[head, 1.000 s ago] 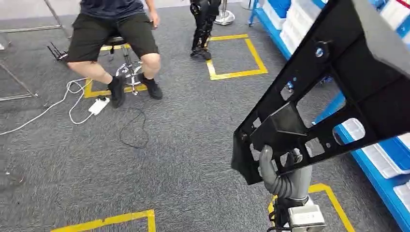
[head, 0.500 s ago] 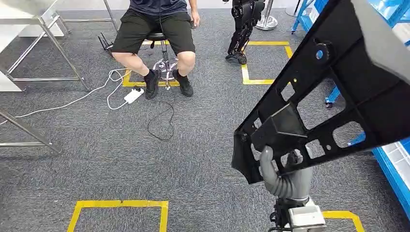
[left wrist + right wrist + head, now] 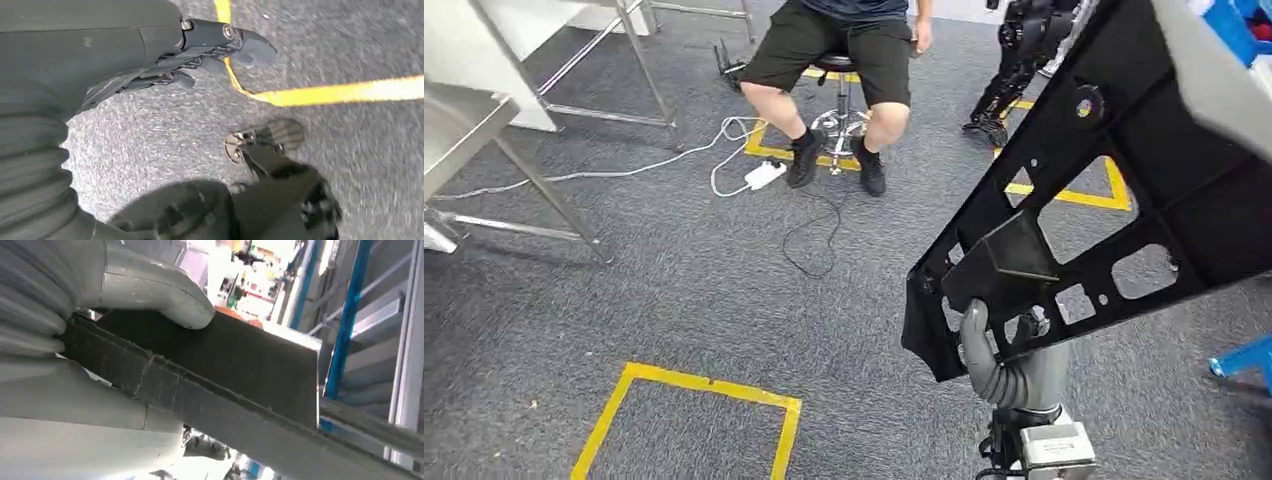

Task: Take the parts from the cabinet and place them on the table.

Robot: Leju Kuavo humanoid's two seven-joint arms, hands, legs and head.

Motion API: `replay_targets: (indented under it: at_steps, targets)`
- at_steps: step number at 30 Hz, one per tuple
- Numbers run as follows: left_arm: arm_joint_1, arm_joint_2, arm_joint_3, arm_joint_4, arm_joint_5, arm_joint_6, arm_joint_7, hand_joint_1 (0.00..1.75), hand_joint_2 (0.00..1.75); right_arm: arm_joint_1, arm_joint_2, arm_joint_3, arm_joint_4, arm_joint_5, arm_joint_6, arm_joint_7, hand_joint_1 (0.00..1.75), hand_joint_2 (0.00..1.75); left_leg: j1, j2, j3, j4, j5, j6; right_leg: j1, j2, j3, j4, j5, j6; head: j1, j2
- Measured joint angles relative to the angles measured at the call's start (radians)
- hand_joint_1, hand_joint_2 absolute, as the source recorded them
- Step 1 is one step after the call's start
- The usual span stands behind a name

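Note:
A large black plastic part (image 3: pixel 1184 150) with several cut-outs hangs tilted in front of me on the right of the head view. My right hand (image 3: pixel 1014 365) grips its lower end from below. In the right wrist view the grey thumb (image 3: pixel 160 295) presses on the flat edge of the black part (image 3: pixel 240 365). My left hand (image 3: pixel 165 55) hangs over the grey carpet with its fingers stretched out and nothing in them. A steel table (image 3: pixel 454 115) stands at the far left.
A person (image 3: pixel 844 40) sits on a stool straight ahead, with a white cable and a power strip (image 3: pixel 764 175) on the carpet beside them. Another robot's legs (image 3: pixel 1014 60) stand behind. A yellow tape square (image 3: pixel 694 390) marks the floor near me. A blue shelf foot (image 3: pixel 1244 360) is at the right.
The camera has turned left: the blue shelving has slid out on the right and the steel table has come in on the left. The black part stays in my right hand.

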Motion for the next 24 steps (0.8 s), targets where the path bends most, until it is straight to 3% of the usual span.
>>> replay_targets:
  at_steps: [1, 3, 4, 5, 7, 8, 9, 12, 13, 14, 15, 16, 18, 19, 20, 21, 22, 23, 24]
  targets:
    - [-0.001, 0.001, 0.0, 0.0, 0.0, 0.0, 0.001, 0.0, 1.75, 0.001, 0.0, 0.0, 0.0, 0.0, 0.0, 0.0, 1.75, 1.75, 0.0, -0.01, -0.002, 0.0, 0.004, 0.007, -0.001, 0.035, -0.032, 0.071, -0.034, -0.007, 0.003, 0.0]
    - [-0.006, 0.0, 0.0, 0.0, -0.001, 0.0, 0.001, 0.0, 1.75, 0.001, -0.002, 0.0, 0.002, 0.0, 0.0, 0.0, 1.75, 1.75, -0.001, -0.041, -0.009, 0.0, 0.007, 0.012, -0.002, 0.053, -0.111, 0.228, -0.092, -0.014, 0.003, 0.0]
    - [-0.006, 0.0, 0.0, 0.0, -0.001, 0.0, 0.001, 0.0, 1.75, 0.001, -0.003, 0.0, 0.003, 0.0, 0.0, 0.0, 1.75, 1.75, -0.001, -0.058, -0.011, 0.0, 0.009, 0.013, -0.002, 0.056, -0.137, 0.274, -0.099, -0.01, 0.002, 0.0]
    - [-0.005, 0.0, 0.0, 0.0, -0.001, 0.0, 0.001, 0.0, 1.75, 0.001, -0.003, 0.0, 0.004, 0.0, 0.0, 0.0, 1.75, 1.75, -0.001, -0.073, -0.011, 0.0, 0.01, 0.012, -0.003, 0.056, -0.135, 0.262, -0.086, -0.002, 0.003, 0.0]
    - [-0.003, 0.0, 0.0, 0.0, -0.001, 0.0, 0.002, 0.0, 1.75, 0.001, -0.003, 0.0, 0.004, 0.0, 0.0, 0.0, 1.75, 1.75, 0.0, -0.105, -0.011, 0.0, 0.015, 0.007, -0.008, 0.067, -0.073, 0.126, -0.022, 0.017, 0.003, 0.0]
    - [-0.003, 0.0, 0.0, 0.0, -0.001, 0.0, 0.002, 0.0, 1.75, 0.0, -0.003, 0.0, 0.004, 0.0, 0.0, 0.0, 1.75, 1.75, 0.001, -0.121, -0.012, 0.0, 0.018, 0.003, -0.012, 0.094, -0.023, 0.025, 0.016, 0.024, 0.003, 0.0]
    - [-0.004, 0.0, 0.0, 0.0, -0.001, 0.0, 0.002, 0.0, 1.75, 0.0, -0.003, 0.0, 0.004, 0.0, 0.0, 0.0, 1.75, 1.75, -0.002, -0.134, -0.015, 0.002, 0.021, -0.004, -0.016, 0.148, -0.001, -0.034, 0.024, 0.022, 0.003, 0.0]
    - [-0.002, 0.0, 0.0, 0.0, -0.004, -0.003, 0.001, 0.0, 1.75, 0.0, -0.002, 0.0, 0.005, 0.0, 0.0, 0.001, 1.75, 1.75, -0.003, -0.159, -0.022, -0.006, 0.03, -0.02, -0.005, 0.115, 0.006, -0.035, 0.034, -0.001, 0.001, 0.0]
    - [0.004, 0.0, 0.0, 0.0, -0.004, -0.003, 0.001, 0.0, 1.75, -0.001, -0.002, 0.0, 0.005, 0.0, 0.0, 0.001, 1.75, 1.75, -0.001, -0.171, -0.027, -0.013, 0.037, -0.03, -0.004, 0.102, 0.008, -0.036, 0.04, -0.009, 0.001, 0.0]
    - [0.005, 0.004, 0.0, 0.0, -0.004, -0.002, 0.0, 0.0, 1.75, -0.003, -0.001, 0.0, 0.005, 0.0, 0.0, 0.001, 1.75, 1.75, 0.0, -0.159, -0.032, 0.005, 0.031, -0.032, -0.022, 0.085, 0.008, -0.045, 0.049, -0.02, 0.0, 0.0]
    - [0.004, 0.003, 0.0, 0.0, -0.006, -0.002, -0.002, 0.0, 1.75, -0.005, 0.0, 0.0, 0.006, 0.0, 0.0, 0.005, 1.75, 1.75, -0.012, -0.088, -0.044, 0.037, 0.005, -0.033, -0.017, 0.073, 0.008, -0.046, 0.05, -0.025, -0.002, 0.0]
    - [0.004, 0.003, 0.0, 0.0, -0.011, -0.002, -0.004, 0.0, 1.75, -0.005, 0.002, 0.0, 0.005, 0.0, 0.0, 0.005, 1.75, 1.75, -0.011, -0.046, -0.067, 0.097, -0.037, -0.034, -0.016, 0.06, 0.008, -0.046, 0.05, -0.036, -0.012, 0.0]
    - [-0.001, 0.003, 0.0, 0.0, -0.013, -0.001, -0.008, 0.0, 1.75, -0.005, 0.002, 0.0, 0.007, 0.0, 0.0, 0.006, 1.75, 1.75, -0.006, -0.016, -0.129, 0.239, -0.113, -0.037, -0.007, 0.029, 0.007, -0.046, 0.049, -0.038, -0.01, 0.0]
    - [-0.002, 0.003, 0.0, 0.0, -0.013, -0.001, -0.008, 0.0, 1.75, -0.006, 0.002, 0.0, 0.008, 0.0, 0.0, 0.006, 1.75, 1.75, -0.005, -0.012, -0.15, 0.29, -0.132, -0.039, -0.006, 0.013, 0.006, -0.045, 0.048, -0.039, -0.01, 0.0]
    - [-0.001, 0.003, 0.0, 0.0, -0.014, 0.0, -0.008, 0.0, 1.75, -0.005, 0.002, 0.0, 0.009, 0.0, 0.0, 0.007, 1.75, 1.75, -0.003, -0.009, -0.15, 0.297, -0.127, -0.041, -0.006, -0.002, 0.006, -0.045, 0.048, -0.039, -0.01, 0.0]
    - [0.0, 0.003, 0.0, 0.0, -0.014, 0.0, -0.008, 0.0, 1.75, -0.006, 0.002, 0.0, 0.01, 0.0, 0.001, 0.007, 1.75, 1.75, -0.001, -0.006, -0.127, 0.261, -0.102, -0.043, -0.006, -0.016, 0.007, -0.045, 0.047, -0.039, -0.011, 0.0]
    - [0.001, 0.003, 0.0, 0.0, -0.015, 0.0, -0.008, 0.0, 1.75, -0.006, 0.002, 0.0, 0.011, 0.0, 0.001, 0.007, 1.75, 1.75, 0.0, 0.005, -0.078, 0.173, -0.059, -0.042, -0.006, -0.031, 0.009, -0.045, 0.044, -0.036, -0.011, 0.0]
    - [0.0, 0.004, 0.0, 0.0, -0.016, 0.0, -0.008, 0.0, 1.75, -0.006, 0.002, 0.0, 0.011, 0.0, 0.001, 0.007, 1.75, 1.75, 0.0, 0.03, -0.025, 0.083, -0.023, -0.041, -0.007, -0.042, 0.013, -0.044, 0.041, -0.033, -0.011, 0.0]
    - [-0.001, 0.003, 0.0, 0.0, -0.018, 0.0, -0.008, 0.0, 1.75, -0.006, 0.002, 0.0, 0.011, 0.0, 0.001, 0.007, 1.75, 1.75, -0.004, 0.094, 0.012, 0.015, -0.02, -0.04, -0.001, -0.053, 0.018, -0.043, 0.036, -0.026, -0.011, 0.0]
